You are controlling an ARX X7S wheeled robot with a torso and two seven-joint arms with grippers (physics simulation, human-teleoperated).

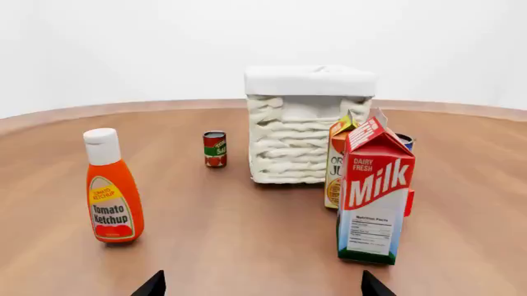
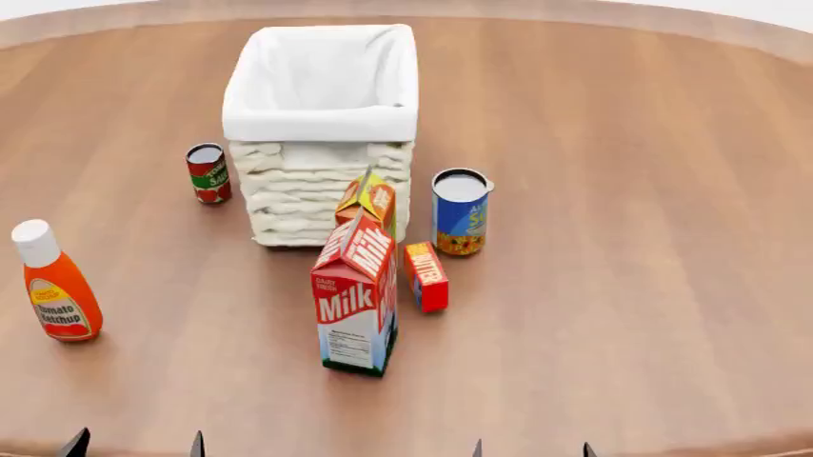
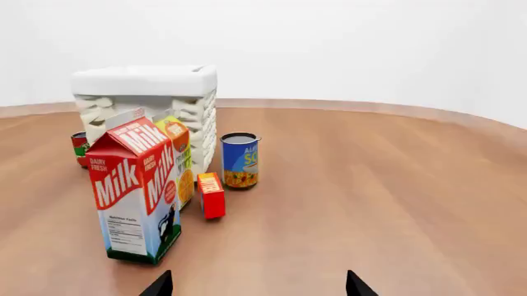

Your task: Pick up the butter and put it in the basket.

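The small slim red rectangular butter box (image 2: 426, 276) stands at centre frame in the head view, just right of the tall red-and-white milk carton (image 2: 354, 300), below the blue-and-yellow can (image 2: 460, 211) and the cream-white woven basket (image 2: 323, 119). Both grippers show only dark fingertips, spread wide and empty: left gripper (image 2: 136, 444), right gripper (image 2: 530, 447), at the bottom edge. The right one looks better placed; I would approach from the butter's open side, clear of the carton. In the left wrist view, the milk hides nearly all the butter.
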